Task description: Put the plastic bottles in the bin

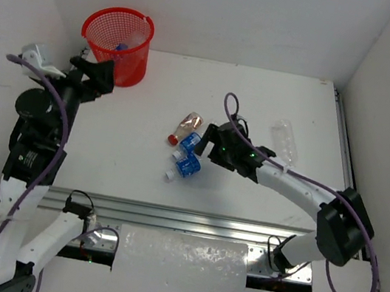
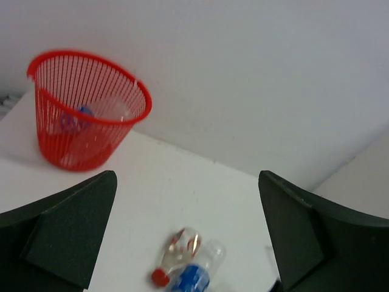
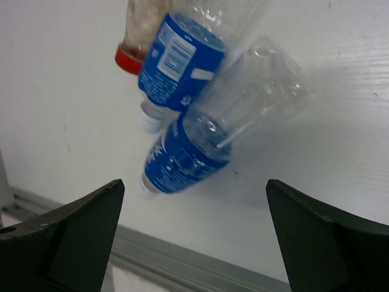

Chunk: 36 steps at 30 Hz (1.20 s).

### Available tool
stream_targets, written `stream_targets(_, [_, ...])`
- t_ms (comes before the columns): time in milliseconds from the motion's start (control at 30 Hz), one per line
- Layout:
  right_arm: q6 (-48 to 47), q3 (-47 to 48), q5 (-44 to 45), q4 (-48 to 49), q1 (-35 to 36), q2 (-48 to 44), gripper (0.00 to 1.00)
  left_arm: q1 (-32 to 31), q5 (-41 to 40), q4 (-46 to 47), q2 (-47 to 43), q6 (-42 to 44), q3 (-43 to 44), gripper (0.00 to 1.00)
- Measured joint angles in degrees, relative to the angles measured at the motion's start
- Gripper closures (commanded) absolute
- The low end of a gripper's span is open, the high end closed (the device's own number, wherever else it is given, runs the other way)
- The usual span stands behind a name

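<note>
You find the round red mesh bin (image 1: pixel 116 43) at upper left; something blue inside is hard to make out. Clear plastic bottles (image 1: pixel 191 144) lie clustered at centre. Left end effector (image 1: pixel 93 73) and right end effector (image 1: pixel 208 142) gape wide, both empty.

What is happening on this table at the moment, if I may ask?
Plastic bottles are being put into the round red plastic mesh basket, which already holds a blue-labelled bottle. The left hand, open and empty, sits beside the basket. The right hand, open, faces a cluster of three bottles mid-table; a clear bottle lies farther right.
</note>
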Motion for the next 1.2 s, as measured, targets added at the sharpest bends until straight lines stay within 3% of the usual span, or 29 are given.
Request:
stream_targets(100, [4.79, 6.58, 8.59, -3.17, 4.87, 4.79, 0.01, 0.09, 1.09, -1.27, -7.3, 0.85, -10.19, 0.0])
stream_targets(333, [12.02, 22.45, 18.32, -15.89, 10.14, 21.4, 0.01, 0.09, 1.29, -8.57, -9.44, 5.22, -27.36, 0.0])
stream_targets(500, [15.98, 22.6, 20.63, -18.29, 10.73, 26.75, 0.02, 0.09, 3.06, -11.15, -10.64, 6.54, -29.73, 0.0])
stream_targets(600, [18.75, 21.2, 21.7, -18.95, 10.75, 28.48, 0.09, 0.09, 3.87, -10.47, -11.89, 7.02, -29.73, 0.0])
stream_targets(633, [19.61, 19.23, 22.05, -18.03, 10.78, 28.15, 0.2, 0.09, 4.13, -10.29, -12.24, 7.13, -29.73, 0.0])
stream_targets(700, [20.37, 13.94, 23.52, -15.61, 10.95, 25.75, 0.4, 0.09, 4.46, -10.12, -12.59, 7.15, -29.73, 0.0])
stream_targets(733, [20.61, 10.71, 23.43, -13.42, 11.04, 23.41, 0.6, 0.09, 4.79, -9.99, -12.59, 7.15, -29.73, 0.0])
stream_targets(800, [20.33, 5.09, 23.96, -10.27, 11.08, 18.95, 0.73, 0.09, 6.4, -9.81, -12.55, 6.84, -29.73, 0.0])
stream_targets(867, [17.97, -0.07, 24.04, -6.73, 11.13, 14.36, 0.78, 0.09, 9.57, -9.42, -12.35, 5.88, -29.75, 0.0])
stream_targets(967, [9.64, -8.15, 22.6, 0.11, 11.19, 6.19, 0.78, 0.09, 19.08, -4.39, -10.97, 2.27, -31.39, 0.0])
stream_targets(1133, [-13.53, -21.22, 4.07, 18.34, 11.5, -12.94, 0.8, -3.5, 37.46, 10.49, -4.35, -7.1, -36.5, 0.0])
stream_targets(1200, [-21.73, -23.21, -5.49, 22.12, 11.67, -20.0, 0.9, -8.52, 41.53, 15.91, 0.26, -8.85, -36.48, 0.0])
